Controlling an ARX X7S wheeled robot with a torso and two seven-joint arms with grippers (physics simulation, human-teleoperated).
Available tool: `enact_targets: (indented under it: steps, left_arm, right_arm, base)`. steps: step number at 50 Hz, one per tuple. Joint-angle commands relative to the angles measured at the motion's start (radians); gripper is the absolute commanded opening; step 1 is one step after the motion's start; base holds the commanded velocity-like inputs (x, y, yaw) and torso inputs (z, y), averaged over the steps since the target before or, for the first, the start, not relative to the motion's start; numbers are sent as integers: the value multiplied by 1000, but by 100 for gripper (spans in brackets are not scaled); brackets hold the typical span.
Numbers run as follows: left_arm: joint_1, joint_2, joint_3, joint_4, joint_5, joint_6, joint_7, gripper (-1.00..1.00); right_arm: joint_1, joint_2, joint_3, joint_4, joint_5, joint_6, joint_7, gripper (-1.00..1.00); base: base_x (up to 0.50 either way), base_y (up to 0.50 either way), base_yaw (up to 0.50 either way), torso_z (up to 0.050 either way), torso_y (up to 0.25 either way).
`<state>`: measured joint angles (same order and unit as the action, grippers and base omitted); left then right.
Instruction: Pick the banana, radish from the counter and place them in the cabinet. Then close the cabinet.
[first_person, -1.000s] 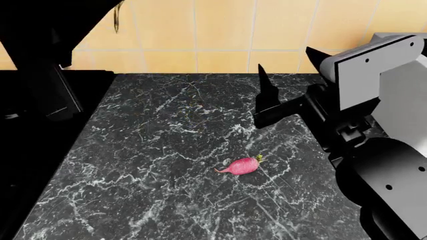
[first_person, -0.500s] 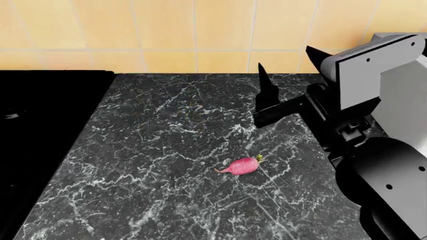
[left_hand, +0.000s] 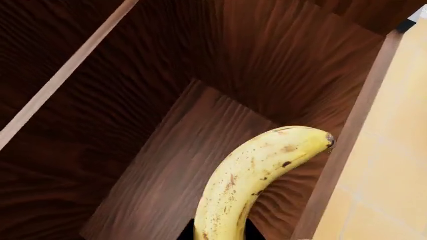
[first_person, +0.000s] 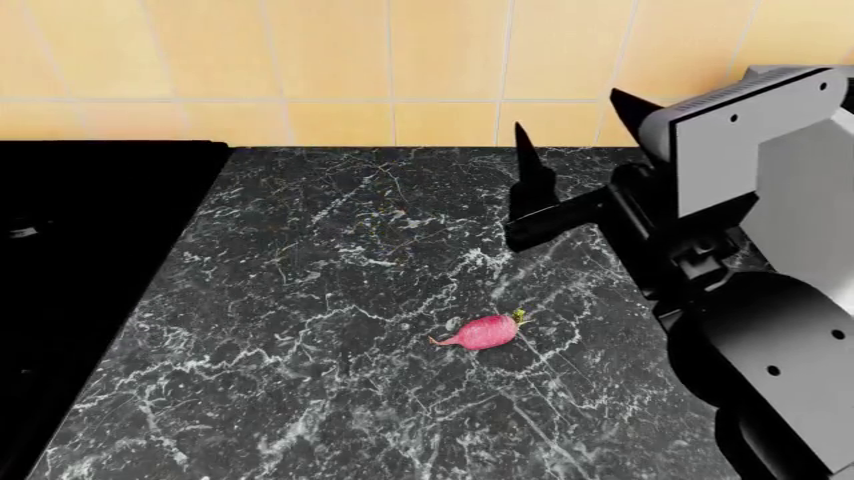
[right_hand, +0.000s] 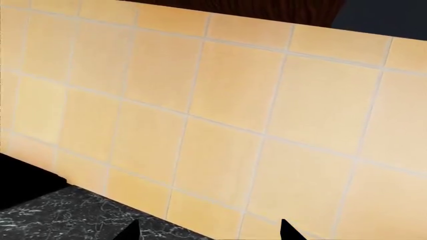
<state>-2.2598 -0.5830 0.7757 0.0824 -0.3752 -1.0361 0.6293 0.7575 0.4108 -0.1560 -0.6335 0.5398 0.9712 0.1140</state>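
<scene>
The pink-red radish (first_person: 483, 332) lies alone on the dark marble counter (first_person: 307, 330), its root tail pointing left. My right gripper (first_person: 571, 115) hovers open and empty above the counter's back right, beyond the radish; in the right wrist view its two fingertips (right_hand: 133, 231) stand wide apart before the tiled wall. The yellow speckled banana (left_hand: 257, 180) is clamped in my left gripper (left_hand: 220, 235), which is shut on it. The banana's tip pokes up into the dark wooden cabinet (left_hand: 167, 100), near a side panel. The left arm does not show in the head view.
A flat black stovetop (first_person: 80, 250) borders the counter on the left. A yellow tiled wall (first_person: 400, 70) runs behind both. A light wooden strip (left_hand: 63, 75) crosses the cabinet's inside. Dark wood (right_hand: 253, 10) shows above the tiles in the right wrist view.
The left arm, seen at the head view's upper left one second ago, has gone up out of that view. The radish and right arm have stayed put.
</scene>
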Motion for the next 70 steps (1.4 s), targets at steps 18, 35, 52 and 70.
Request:
enact_targets:
  steps: [18,35,52,70]
  left_arm:
    - [-45,10,75,-6,105,97,42,-100]
    - [-96,338,-277,-813,741,622,387,-100]
    - [-96,461,-742,-983,1108,671,570,-100]
    - [-96,448,-740,-961,967,367,525,-100]
  right_arm:
    - [-54,2,-23,12,2,-23,4,100]
    - [-51,3,-36,14,2,-29,8,100]
    - [-38,-4,-53,26,2,-27,15,100]
    - [-34,-4,-57,32,7,-27,21,100]
  base:
    - [-2,-1,-2,0,-2]
    - [-1,-2,-4,0,-4]
    - [-3,-2,-3,0,-2]
    - [-2,-1,-2,0,-2]
